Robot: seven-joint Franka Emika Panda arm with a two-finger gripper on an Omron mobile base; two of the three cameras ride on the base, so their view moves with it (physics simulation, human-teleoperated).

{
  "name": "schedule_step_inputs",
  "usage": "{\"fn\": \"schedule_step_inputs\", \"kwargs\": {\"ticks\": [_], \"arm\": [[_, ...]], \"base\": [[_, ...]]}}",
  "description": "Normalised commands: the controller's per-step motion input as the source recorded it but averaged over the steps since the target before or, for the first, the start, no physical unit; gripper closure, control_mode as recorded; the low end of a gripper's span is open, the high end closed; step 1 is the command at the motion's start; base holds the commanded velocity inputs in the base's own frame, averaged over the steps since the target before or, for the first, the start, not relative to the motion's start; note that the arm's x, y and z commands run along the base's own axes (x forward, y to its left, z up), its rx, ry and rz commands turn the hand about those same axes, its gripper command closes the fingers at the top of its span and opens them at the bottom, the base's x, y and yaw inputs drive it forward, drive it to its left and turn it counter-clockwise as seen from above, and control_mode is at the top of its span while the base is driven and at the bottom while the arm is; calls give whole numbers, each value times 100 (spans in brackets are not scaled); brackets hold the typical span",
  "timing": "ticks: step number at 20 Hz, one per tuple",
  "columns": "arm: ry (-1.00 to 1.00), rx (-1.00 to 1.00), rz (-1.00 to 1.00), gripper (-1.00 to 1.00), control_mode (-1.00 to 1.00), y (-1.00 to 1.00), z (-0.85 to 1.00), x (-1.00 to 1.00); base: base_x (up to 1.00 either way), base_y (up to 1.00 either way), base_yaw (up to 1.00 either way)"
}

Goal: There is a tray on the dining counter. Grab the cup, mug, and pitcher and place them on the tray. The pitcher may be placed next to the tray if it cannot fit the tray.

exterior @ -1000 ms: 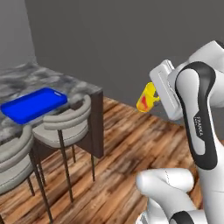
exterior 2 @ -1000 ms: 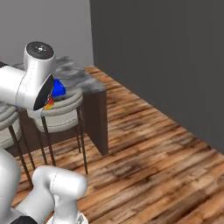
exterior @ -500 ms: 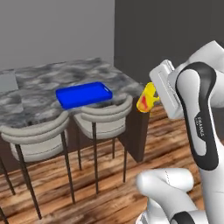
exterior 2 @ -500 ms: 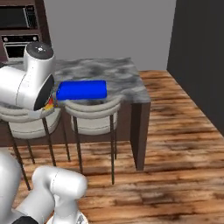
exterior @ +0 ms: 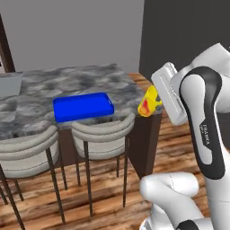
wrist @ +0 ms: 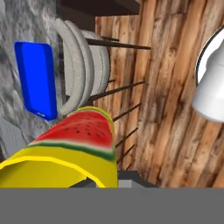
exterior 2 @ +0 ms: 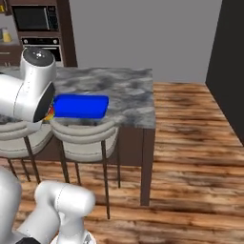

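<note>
My gripper (exterior: 155, 103) is shut on the cup (exterior: 148, 103), a yellow tumbler with a red mark, held tilted in the air just past the right end of the dining counter (exterior: 81, 83). The hand view shows the cup (wrist: 74, 148) lying close across the bottom, a watermelon slice on its side. A sliver of the cup (exterior 2: 49, 113) peeks out behind my arm in the right base view. The blue tray (exterior: 83, 107) lies bare near the counter's front edge, left of the cup; the tray (exterior 2: 78, 106) and the tray (wrist: 35, 78) are also seen. Mug and pitcher are out of view.
Two grey round-backed stools (exterior: 101, 134) (exterior: 27, 152) stand tucked under the counter's front, below the tray. A flat grey object (exterior: 9, 83) lies on the counter at the far left. Dark cabinets with a microwave (exterior 2: 35, 18) stand behind. Wooden floor (exterior 2: 190, 143) spreads to the right.
The whole picture has shifted as the base drove and turned: the dining counter and tray now face me more squarely. The cup stays in the shut gripper, in the same place relative to the arm.
</note>
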Motion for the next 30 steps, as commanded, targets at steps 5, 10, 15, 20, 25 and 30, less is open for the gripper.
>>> {"fn": "schedule_step_inputs", "kwargs": {"ticks": [5,10,15,20,25,30], "arm": [[0,0,0,100,100,0,0,0],[0,0,0,100,100,0,0,0],[0,0,0,100,100,0,0,0],[0,0,0,100,100,0,0,0],[0,0,0,100,100,0,0,0],[1,0,0,100,-100,0,-5,15]], "base": [[80,1,4],[75,13,13],[46,1,39],[53,3,21],[53,0,4],[46,0,0]]}}
